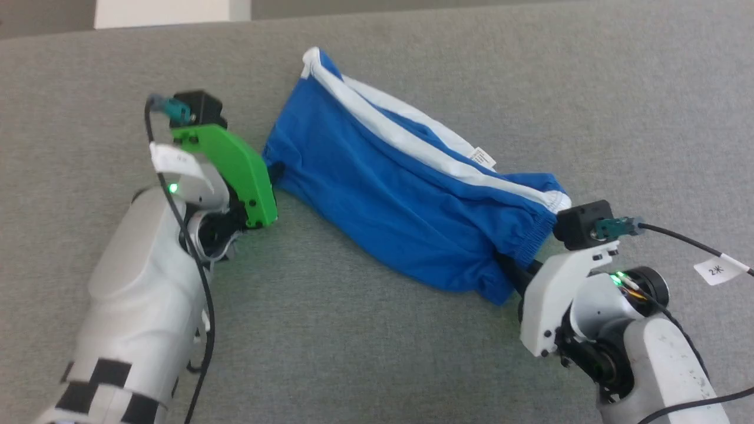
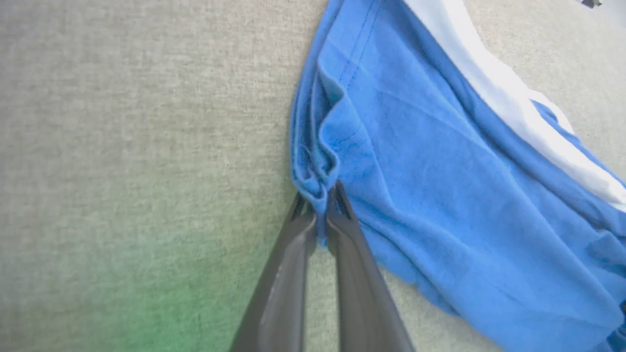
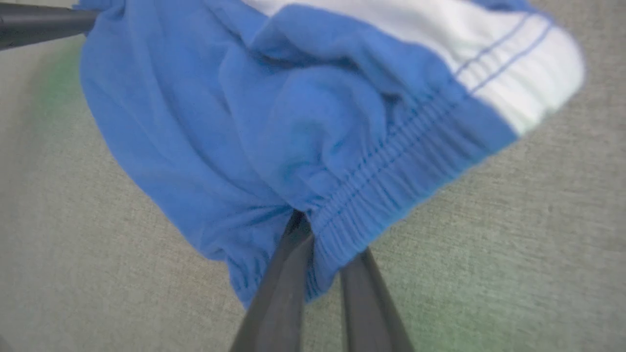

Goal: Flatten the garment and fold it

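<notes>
The bright blue shorts [image 1: 389, 194] lie stretched on a slant across the grey surface, a white trim band [image 1: 412, 147] running along their far side and a small white tag [image 1: 483, 158] beside it. My left gripper [image 1: 273, 173], under its green mount, is shut on a bunched hem corner of the shorts [image 2: 440, 171]; in the left wrist view that gripper [image 2: 320, 208] pinches a fold of fabric. My right gripper [image 1: 508, 266] is shut on the elastic waist edge. In the right wrist view the gripper [image 3: 318, 234] holds the gathered waistband of the shorts [image 3: 244, 122], one finger above and one below.
The grey fabric-covered table [image 1: 377, 353] runs wide on all sides of the shorts. Its far edge lies along the top, with a white object [image 1: 171, 12] behind it. A cable with a paper label [image 1: 716, 271] trails from my right wrist. The left gripper's fingers [image 3: 44, 24] show in the right wrist view.
</notes>
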You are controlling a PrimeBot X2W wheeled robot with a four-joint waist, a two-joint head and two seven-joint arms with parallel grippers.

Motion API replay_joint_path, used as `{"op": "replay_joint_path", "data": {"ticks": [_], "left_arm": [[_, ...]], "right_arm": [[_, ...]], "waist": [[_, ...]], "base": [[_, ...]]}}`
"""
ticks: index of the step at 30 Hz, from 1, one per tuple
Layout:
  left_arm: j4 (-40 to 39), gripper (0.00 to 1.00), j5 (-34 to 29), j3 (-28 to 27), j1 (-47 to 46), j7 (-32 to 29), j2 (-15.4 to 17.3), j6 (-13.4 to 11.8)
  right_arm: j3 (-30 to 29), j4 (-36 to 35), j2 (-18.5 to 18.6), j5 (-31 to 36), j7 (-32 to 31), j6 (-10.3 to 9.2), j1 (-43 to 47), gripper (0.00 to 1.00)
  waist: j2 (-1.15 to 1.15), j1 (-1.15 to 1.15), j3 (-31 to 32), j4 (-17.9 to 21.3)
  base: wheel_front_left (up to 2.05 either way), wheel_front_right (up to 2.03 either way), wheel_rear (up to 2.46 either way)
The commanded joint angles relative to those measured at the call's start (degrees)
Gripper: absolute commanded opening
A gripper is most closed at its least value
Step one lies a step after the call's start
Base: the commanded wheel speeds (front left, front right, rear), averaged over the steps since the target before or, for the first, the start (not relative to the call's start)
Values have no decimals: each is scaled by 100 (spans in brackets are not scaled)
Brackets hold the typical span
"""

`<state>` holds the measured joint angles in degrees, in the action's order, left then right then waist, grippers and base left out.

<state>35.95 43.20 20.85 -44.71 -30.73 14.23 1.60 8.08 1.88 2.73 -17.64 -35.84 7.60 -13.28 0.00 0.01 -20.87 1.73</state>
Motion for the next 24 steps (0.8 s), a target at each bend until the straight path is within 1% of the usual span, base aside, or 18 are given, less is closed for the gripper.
{"op": "replay_joint_path", "data": {"ticks": [1,6,9,11,15,19,24], "left_arm": [[-16,0,107,-65,245,91,8,46],[-387,0,401,-291,855,381,-15,98],[-751,0,522,-379,1389,525,-11,54],[-1042,0,577,-413,1779,581,-4,-16],[-1699,0,711,-485,2655,640,-13,-242],[-2337,0,771,-562,3525,683,24,-564],[-3045,0,865,-626,4435,726,-28,-927]], "right_arm": [[-74,26,15,-65,-116,-11,89,0],[-306,-84,15,-249,-766,-11,300,0],[-489,-224,137,-450,-1193,-11,470,0],[-532,-332,291,-614,-1420,-11,569,0],[-597,-451,593,-828,-1745,-11,772,0],[-528,-501,817,-926,-1955,-11,922,0],[-477,-411,983,-974,-2084,-11,1080,0]], "waist": [[0,-1,326,-268],[0,-1,732,-551],[0,-1,979,-708],[0,-1,1094,-792],[0,-1,1267,-916],[0,-1,1361,-989],[0,-1,1462,-1076]], "base": [[0,0,0],[0,0,0],[0,0,0],[0,0,0],[0,0,0],[0,0,0],[0,0,0]]}}
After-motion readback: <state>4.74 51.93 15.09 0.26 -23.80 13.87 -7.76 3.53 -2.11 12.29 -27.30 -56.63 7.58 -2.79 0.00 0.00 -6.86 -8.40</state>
